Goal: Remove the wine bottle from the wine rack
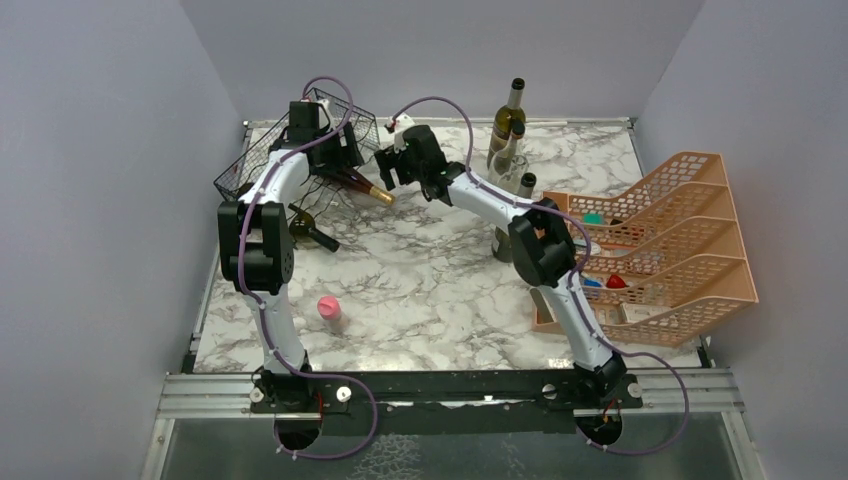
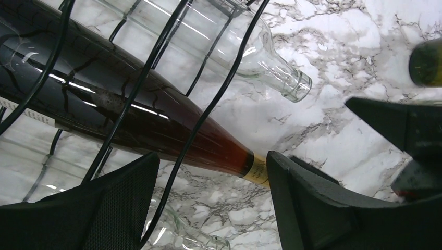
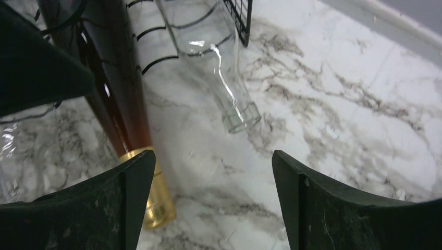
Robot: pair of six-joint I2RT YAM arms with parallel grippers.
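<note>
The black wire wine rack (image 1: 262,160) lies tilted at the back left. A dark amber wine bottle (image 1: 362,186) with a gold cap lies in it, its neck poking out toward the right. My left gripper (image 1: 338,158) is open over the rack. In the left wrist view (image 2: 211,166) a rack wire (image 2: 140,86) runs between its fingers, and the bottle's neck (image 2: 208,140) is just beyond them. My right gripper (image 1: 392,172) is open beside the cap. In the right wrist view (image 3: 213,161) the gold cap (image 3: 148,203) sits against the left finger, not between the jaws.
Clear empty bottles (image 2: 260,57) lie in other rack cells. A green bottle (image 1: 312,230) lies in the rack's front cell. Bottles (image 1: 508,125) stand at the back, one more (image 1: 508,225) by my right arm. A peach tiered organizer (image 1: 680,240) is at right. A pink object (image 1: 328,308) stands in front.
</note>
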